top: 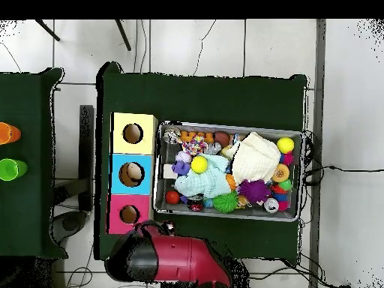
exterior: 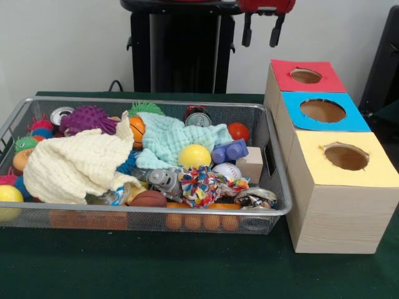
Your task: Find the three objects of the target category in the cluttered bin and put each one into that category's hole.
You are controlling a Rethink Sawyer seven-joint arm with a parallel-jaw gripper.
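The bin (exterior: 187, 212) is a long silver wire-mesh basket on the green table, also in the overhead view (top: 225, 125). It is full of clutter: a cream cloth (exterior: 72, 165), a mint cloth (exterior: 177, 137), a yellow ball (exterior: 194, 156), a purple spiky ball (exterior: 87, 117), a red ball (exterior: 237, 131), a baseball (exterior: 227, 171), a purple-blue block (exterior: 229, 151), a wooden block (exterior: 251, 164), a rope toy (exterior: 202, 184) and cans (exterior: 198, 118). Beside it stand three wooden boxes with holes, topped red (exterior: 330, 80), blue (exterior: 293, 115) and yellow (exterior: 312, 168). My gripper (exterior: 261, 31) hangs open and empty, high behind the bin's end.
The red arm (top: 180, 259) lies at the table's robot-side edge. The pedestal (exterior: 181, 53) stands behind the bin. A second green table at the overhead view's left carries an orange cup (top: 7, 133) and a green cup (top: 9, 169). Cables run over the floor.
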